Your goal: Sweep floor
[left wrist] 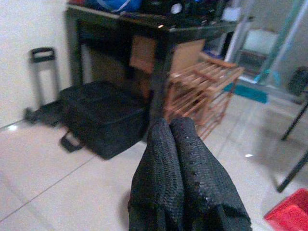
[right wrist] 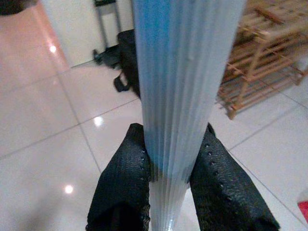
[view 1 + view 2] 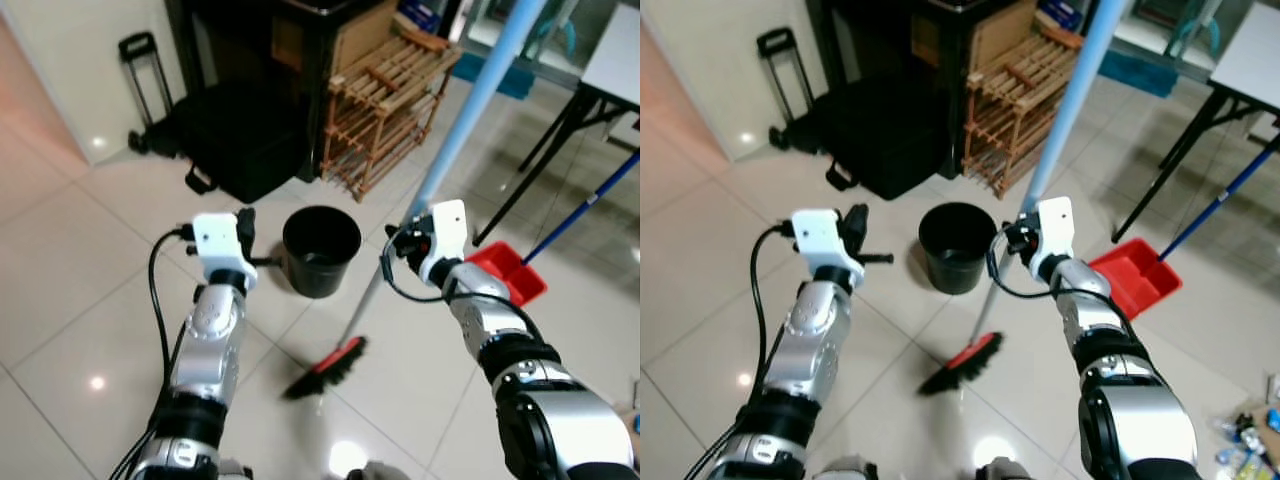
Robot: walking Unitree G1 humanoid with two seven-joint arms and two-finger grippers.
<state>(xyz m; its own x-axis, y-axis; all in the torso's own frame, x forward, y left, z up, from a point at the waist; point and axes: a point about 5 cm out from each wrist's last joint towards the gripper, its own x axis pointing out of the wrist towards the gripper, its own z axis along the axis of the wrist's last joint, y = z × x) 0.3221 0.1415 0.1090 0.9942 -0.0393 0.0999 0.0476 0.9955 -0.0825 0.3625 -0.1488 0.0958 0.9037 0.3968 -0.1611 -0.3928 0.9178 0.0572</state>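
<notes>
1. Head views: the right gripper (image 3: 408,240) clamps the broom handle (image 3: 470,110); the broom head (image 3: 325,368) rests on the tile floor (image 3: 80,300) before the black bucket (image 3: 321,248).
2. Left wrist: the left gripper (image 1: 185,144) is pressed closed, empty.
3. Right wrist: fingers (image 2: 122,183) squeeze the handle. Sweeping is mid-stroke; next, drag toward the red dustpan (image 3: 510,270).

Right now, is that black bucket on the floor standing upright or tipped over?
Upright. The black bucket stands on the tiled floor with its round opening facing up, and its dark inside is visible from above. Whether anything is inside, cannot tell.
</notes>
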